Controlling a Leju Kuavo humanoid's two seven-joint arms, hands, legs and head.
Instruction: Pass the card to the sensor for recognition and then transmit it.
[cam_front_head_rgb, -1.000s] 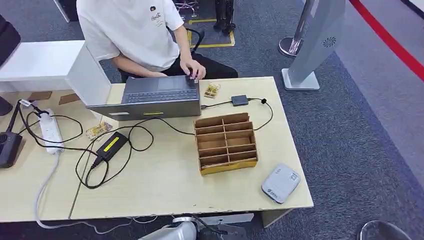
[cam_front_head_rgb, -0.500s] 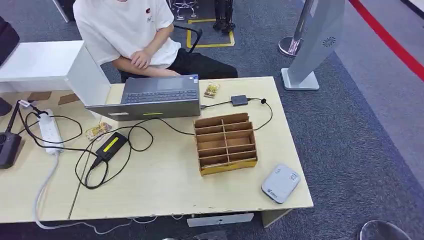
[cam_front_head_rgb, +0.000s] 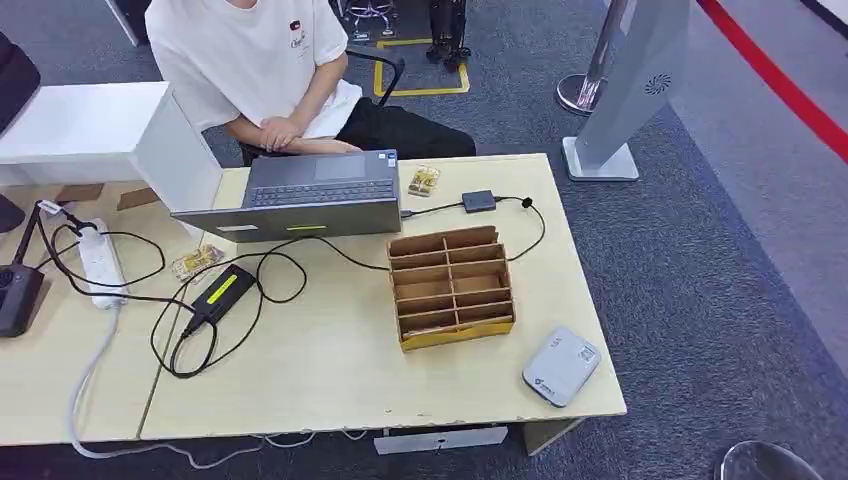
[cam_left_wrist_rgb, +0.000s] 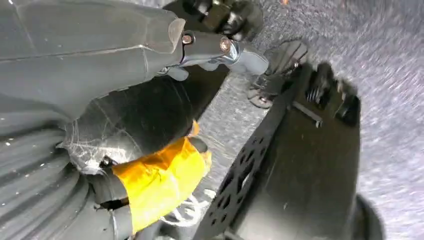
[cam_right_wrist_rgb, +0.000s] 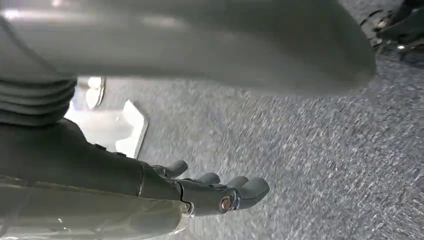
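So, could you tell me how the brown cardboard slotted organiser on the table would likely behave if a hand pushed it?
The brown cardboard slotted organiser looks empty, so it is probably light and would slide easily on the smooth wooden table. Its thin dividers seem likely to bend or crush under a firm grip.

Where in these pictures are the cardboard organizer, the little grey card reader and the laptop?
cardboard organizer (cam_front_head_rgb: 452, 285): head view, on its central divider.
grey card reader (cam_front_head_rgb: 561, 366): head view, middle of its top face.
laptop (cam_front_head_rgb: 315, 182): head view, on its keyboard.
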